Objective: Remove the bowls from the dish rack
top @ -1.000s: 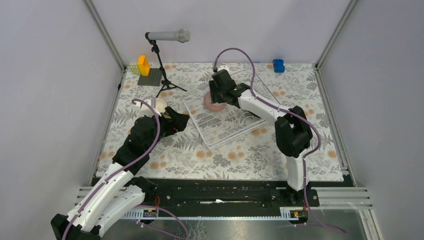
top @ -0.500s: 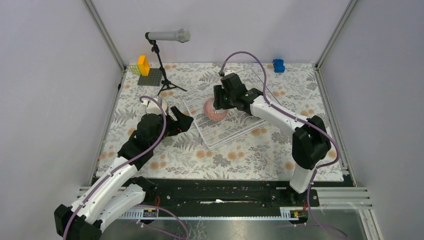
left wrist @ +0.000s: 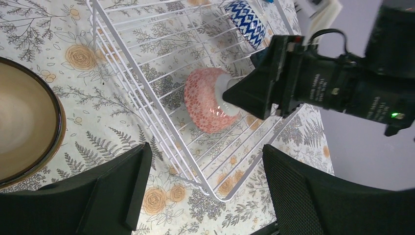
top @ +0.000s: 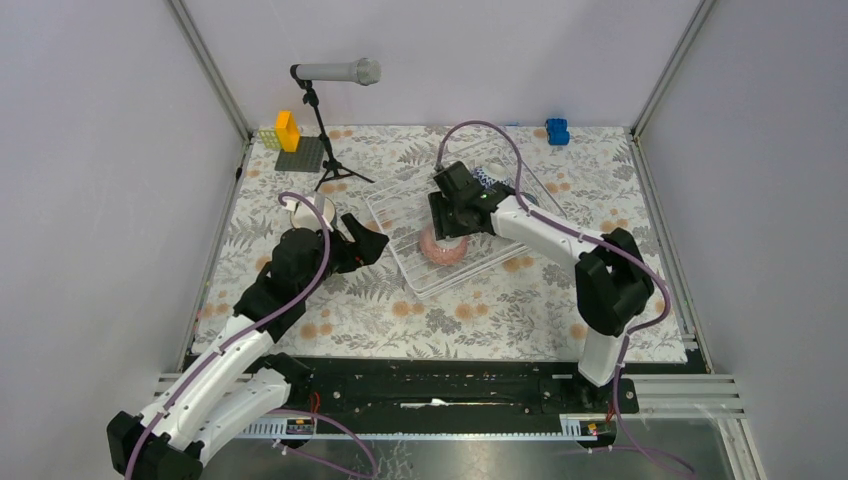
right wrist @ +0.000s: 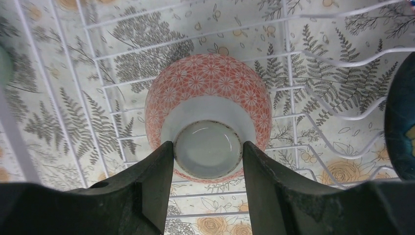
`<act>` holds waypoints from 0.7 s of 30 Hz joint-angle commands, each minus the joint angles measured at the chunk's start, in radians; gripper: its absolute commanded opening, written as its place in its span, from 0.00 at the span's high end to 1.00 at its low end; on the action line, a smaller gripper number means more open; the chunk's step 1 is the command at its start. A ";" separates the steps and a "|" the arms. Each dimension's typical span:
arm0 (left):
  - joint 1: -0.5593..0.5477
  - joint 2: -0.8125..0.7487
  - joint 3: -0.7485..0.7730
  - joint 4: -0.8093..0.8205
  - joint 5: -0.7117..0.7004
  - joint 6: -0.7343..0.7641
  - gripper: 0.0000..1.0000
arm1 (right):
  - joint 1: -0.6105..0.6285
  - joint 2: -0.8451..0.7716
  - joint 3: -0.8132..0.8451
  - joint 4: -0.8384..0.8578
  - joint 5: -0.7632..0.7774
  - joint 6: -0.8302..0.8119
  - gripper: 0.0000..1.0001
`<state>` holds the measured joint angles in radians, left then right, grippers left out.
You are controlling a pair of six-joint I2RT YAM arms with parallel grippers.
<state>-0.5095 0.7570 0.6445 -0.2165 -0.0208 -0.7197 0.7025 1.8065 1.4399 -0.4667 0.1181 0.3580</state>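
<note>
My right gripper (top: 446,234) is shut on the foot ring of the pink patterned bowl (top: 439,250) and holds it mouth-down over the near part of the white wire dish rack (top: 398,262). In the right wrist view the gripper (right wrist: 208,152) clamps the bowl's base (right wrist: 207,93) over the rack wires (right wrist: 288,73). A blue-white zigzag bowl (top: 487,178) sits at the rack's far side. A dark teal bowl (right wrist: 402,122) shows at the right edge. My left gripper (top: 366,241) is open and empty beside the rack's near-left corner (left wrist: 161,122). A brown bowl with a cream inside (left wrist: 19,127) sits on the mat by it.
A microphone on a stand (top: 335,72) stands at the back left. Next to it is a grey baseplate (top: 303,155) with a yellow brick. A blue brick (top: 557,131) lies at the back right. Walls close in on both sides.
My right gripper has carried the pink bowl from the rack's middle toward its near edge. My left arm shifted slightly toward the rack, then held still.
</note>
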 commanded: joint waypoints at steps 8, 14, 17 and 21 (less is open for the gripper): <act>0.000 -0.005 0.029 0.036 0.016 -0.013 0.12 | 0.061 0.047 0.101 -0.005 -0.025 -0.010 0.61; 0.000 -0.007 0.029 0.030 0.016 -0.009 0.12 | 0.055 -0.013 0.059 0.061 -0.068 0.031 0.67; 0.000 -0.002 0.030 0.035 0.016 -0.009 0.12 | 0.034 -0.061 0.019 0.096 -0.099 0.059 0.69; 0.001 0.028 0.038 0.070 0.059 -0.022 0.11 | -0.050 -0.135 -0.083 0.206 -0.245 0.129 0.72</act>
<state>-0.5095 0.7578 0.6445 -0.2146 -0.0090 -0.7315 0.7311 1.8000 1.4189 -0.4046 0.0128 0.4030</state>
